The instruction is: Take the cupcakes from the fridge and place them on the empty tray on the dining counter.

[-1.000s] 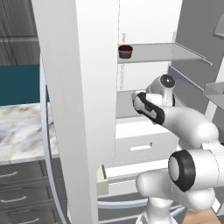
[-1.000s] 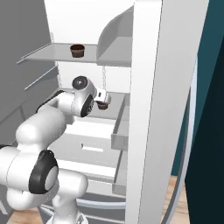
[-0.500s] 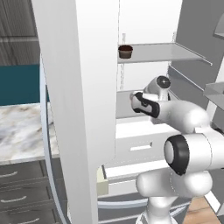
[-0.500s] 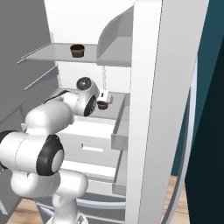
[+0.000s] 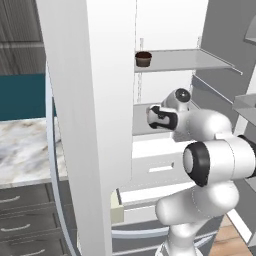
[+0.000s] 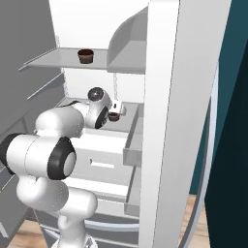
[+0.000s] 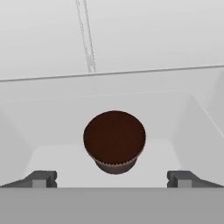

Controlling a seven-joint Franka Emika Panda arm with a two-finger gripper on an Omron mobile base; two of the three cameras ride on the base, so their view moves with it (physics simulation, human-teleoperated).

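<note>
Fridge interior. My claw [image 7: 112, 180] is released, its tips spread left and right of the nearer cupcake [image 7: 114, 141], which sits just ahead on the white shelf [image 7: 65, 159]. A second cupcake [image 5: 143, 59] stands well above. It looks light and crushable; I would pinch the stiffer ribbed base.

Glossy white rounded arm [image 5: 210, 160] with black joint rings, dark pincer [image 7: 112, 178] tips.
</note>
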